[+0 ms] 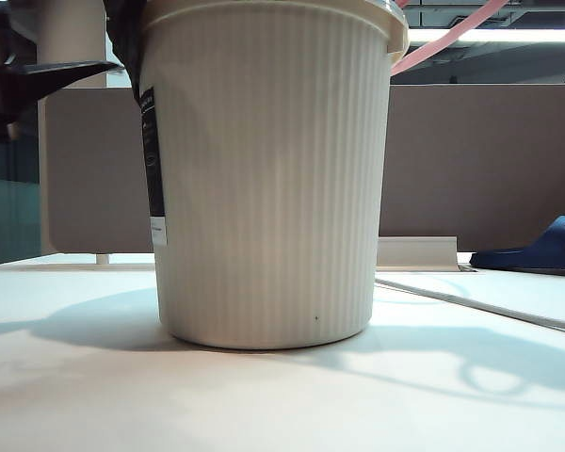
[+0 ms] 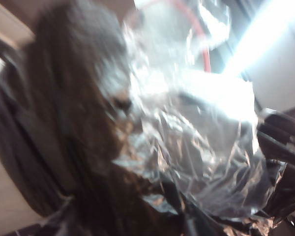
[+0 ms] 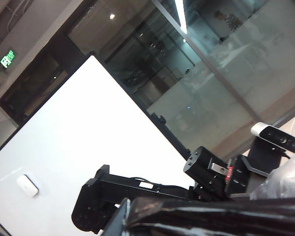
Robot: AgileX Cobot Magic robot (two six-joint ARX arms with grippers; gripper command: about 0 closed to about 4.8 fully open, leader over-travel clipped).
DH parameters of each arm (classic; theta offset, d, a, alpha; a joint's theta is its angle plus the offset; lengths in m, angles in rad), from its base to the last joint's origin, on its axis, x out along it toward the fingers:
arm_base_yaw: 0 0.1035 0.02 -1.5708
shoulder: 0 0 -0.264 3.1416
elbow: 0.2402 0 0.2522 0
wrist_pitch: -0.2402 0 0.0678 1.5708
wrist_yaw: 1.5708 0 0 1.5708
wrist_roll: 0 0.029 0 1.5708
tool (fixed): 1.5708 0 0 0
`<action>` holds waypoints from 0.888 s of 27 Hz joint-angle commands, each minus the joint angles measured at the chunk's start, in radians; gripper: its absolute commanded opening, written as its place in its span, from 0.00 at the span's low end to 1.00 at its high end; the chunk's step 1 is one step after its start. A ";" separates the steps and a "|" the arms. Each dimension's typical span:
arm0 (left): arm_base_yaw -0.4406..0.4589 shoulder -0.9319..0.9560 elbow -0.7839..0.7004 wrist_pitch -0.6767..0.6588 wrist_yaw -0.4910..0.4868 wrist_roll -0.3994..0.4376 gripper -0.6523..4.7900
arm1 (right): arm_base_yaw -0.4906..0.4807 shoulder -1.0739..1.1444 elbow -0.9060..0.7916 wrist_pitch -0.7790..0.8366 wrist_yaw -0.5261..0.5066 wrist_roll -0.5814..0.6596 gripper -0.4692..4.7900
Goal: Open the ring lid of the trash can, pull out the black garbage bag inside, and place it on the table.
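The trash can (image 1: 268, 179) stands upright on the table (image 1: 282, 395), filling the near exterior view; its dark label strip (image 1: 153, 155) runs down its left side. At the rim's upper left a bit of the black garbage bag (image 1: 127, 38) spills over the edge, and at the upper right the pink ring lid (image 1: 447, 38) angles up away from the rim. In the left wrist view, crinkled glossy bag film (image 2: 196, 162) crowds the lens; the left gripper's jaws are not discernible there, so their opening cannot be told. The right gripper is closed; in its wrist view black bag plastic (image 3: 211, 216) lies just at it, but whether it pinches the film cannot be told. A blue slipper (image 1: 537, 250) lies beyond, before the grey partition (image 1: 480, 160).
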 commanded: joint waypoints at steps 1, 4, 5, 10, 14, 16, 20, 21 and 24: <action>0.000 -0.002 0.004 0.004 -0.013 0.019 0.62 | 0.007 -0.004 0.005 0.011 0.000 0.009 0.08; -0.020 -0.002 0.004 -0.011 -0.023 0.036 0.62 | 0.014 -0.005 0.005 0.012 0.002 0.010 0.08; -0.020 -0.002 0.004 -0.011 -0.027 0.036 0.62 | 0.017 -0.005 0.005 0.011 0.001 0.011 0.08; -0.035 -0.002 0.004 -0.011 -0.041 0.036 0.61 | 0.032 -0.005 0.005 0.012 0.002 0.011 0.08; -0.036 -0.003 0.005 -0.011 -0.045 0.037 0.47 | 0.032 -0.005 0.005 0.011 0.001 0.012 0.08; -0.040 -0.003 0.005 -0.011 -0.048 0.037 0.44 | 0.032 -0.005 0.005 0.011 0.000 0.012 0.08; -0.042 -0.003 0.005 -0.007 -0.056 0.037 0.44 | 0.032 -0.005 0.005 0.011 0.000 0.012 0.08; -0.042 -0.003 0.005 -0.007 -0.056 0.037 0.42 | 0.032 -0.005 0.005 0.011 0.000 0.012 0.08; -0.042 -0.003 0.005 -0.005 -0.057 0.038 0.31 | 0.032 -0.005 0.005 0.011 0.000 0.012 0.08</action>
